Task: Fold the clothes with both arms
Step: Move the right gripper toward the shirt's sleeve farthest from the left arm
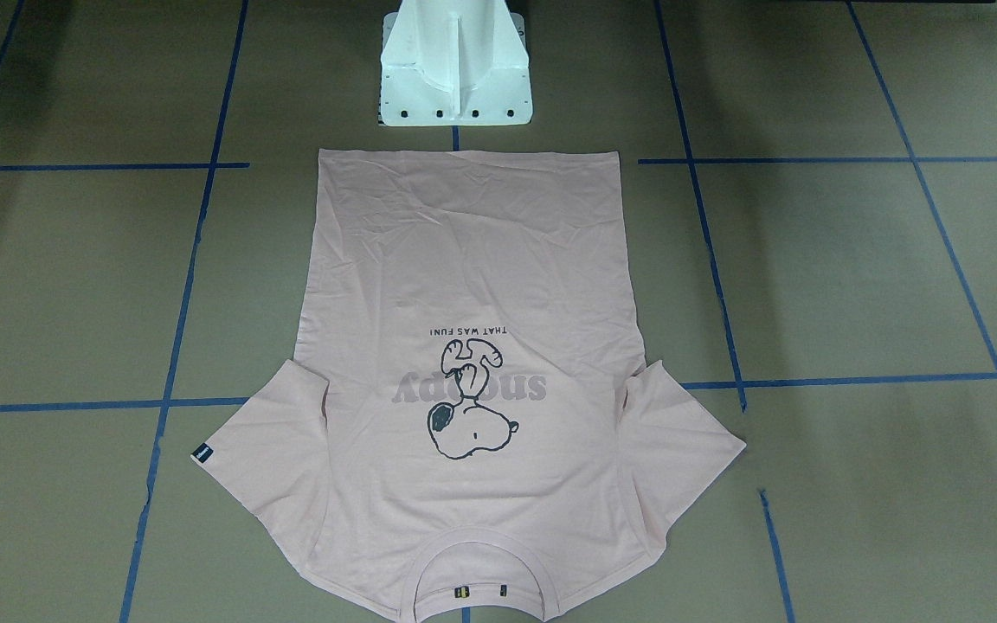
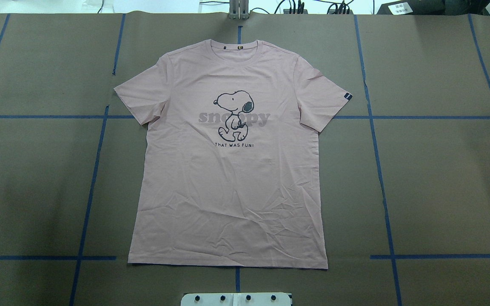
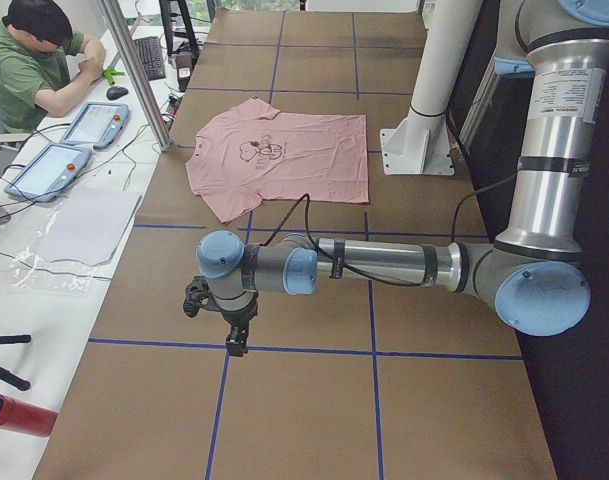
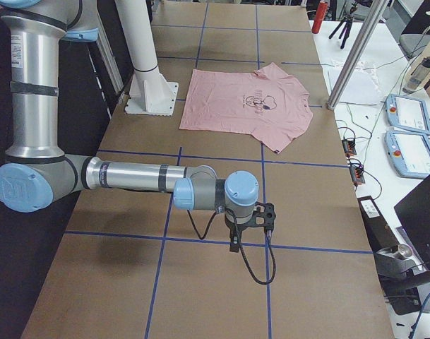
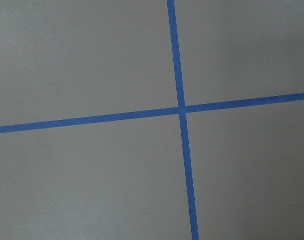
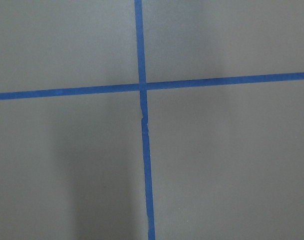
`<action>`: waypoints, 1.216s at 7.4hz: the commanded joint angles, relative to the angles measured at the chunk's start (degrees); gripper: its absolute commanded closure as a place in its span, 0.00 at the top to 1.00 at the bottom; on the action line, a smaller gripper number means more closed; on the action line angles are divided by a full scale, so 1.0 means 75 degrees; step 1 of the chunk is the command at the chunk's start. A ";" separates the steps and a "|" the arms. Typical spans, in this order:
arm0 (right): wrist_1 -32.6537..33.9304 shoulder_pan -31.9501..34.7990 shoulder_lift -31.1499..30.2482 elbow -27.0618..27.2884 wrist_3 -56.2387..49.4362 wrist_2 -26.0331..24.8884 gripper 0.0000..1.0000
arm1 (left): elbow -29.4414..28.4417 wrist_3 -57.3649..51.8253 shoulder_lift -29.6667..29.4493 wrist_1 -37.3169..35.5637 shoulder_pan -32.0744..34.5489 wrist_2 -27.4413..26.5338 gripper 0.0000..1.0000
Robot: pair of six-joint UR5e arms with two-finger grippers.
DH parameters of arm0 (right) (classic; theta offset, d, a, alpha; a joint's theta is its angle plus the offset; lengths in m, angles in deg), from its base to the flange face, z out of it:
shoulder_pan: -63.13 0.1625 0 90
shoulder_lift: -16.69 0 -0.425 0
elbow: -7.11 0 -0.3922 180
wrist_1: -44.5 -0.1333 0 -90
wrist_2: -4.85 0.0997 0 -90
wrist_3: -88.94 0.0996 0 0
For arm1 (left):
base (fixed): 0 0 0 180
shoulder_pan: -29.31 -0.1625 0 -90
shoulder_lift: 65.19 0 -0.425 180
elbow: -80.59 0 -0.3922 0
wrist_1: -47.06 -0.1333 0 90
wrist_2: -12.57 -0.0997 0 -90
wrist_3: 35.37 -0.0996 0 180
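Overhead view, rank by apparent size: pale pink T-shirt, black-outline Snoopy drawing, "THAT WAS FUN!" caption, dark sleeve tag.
1. pale pink T-shirt
2. black-outline Snoopy drawing
3. "THAT WAS FUN!" caption
4. dark sleeve tag

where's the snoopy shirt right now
The pink Snoopy T-shirt lies flat, print up, at the centre of the overhead view, hem just in front of the white pedestal base, collar pointing away from the robot.
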 commanded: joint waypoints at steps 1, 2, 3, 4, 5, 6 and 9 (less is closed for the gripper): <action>0.0005 -0.0086 0.0097 0.0101 0.0050 0.0112 1.00 | -0.0001 0.0005 -0.0055 0.0000 0.0000 0.0001 1.00; -0.0018 -0.0087 0.0261 0.0102 0.0247 0.0310 1.00 | 0.0034 0.0005 -0.0194 0.0012 -0.0023 -0.0011 1.00; -0.0076 -0.0133 0.0622 -0.0060 0.0516 0.0776 1.00 | -0.0116 0.0005 -0.0753 -0.0011 -0.0047 -0.0022 1.00; -0.0900 -0.0459 0.1148 -0.0340 0.0554 0.0966 1.00 | -0.0130 -0.0042 -0.1164 0.0046 -0.0059 0.0059 1.00; -0.1976 -0.0984 0.1791 -0.1097 0.0647 0.0945 1.00 | -0.0141 -0.0089 -0.1412 0.0117 -0.0082 0.0106 1.00; -0.2625 -0.1453 0.2517 -0.1835 0.1054 0.0724 1.00 | -0.0211 -0.0020 -0.1461 0.1312 -0.0395 0.0246 1.00; -0.2701 -0.3642 0.4686 -0.2743 0.4560 -0.1297 1.00 | -0.0597 0.1369 -0.1742 0.2998 -0.0936 0.0271 1.00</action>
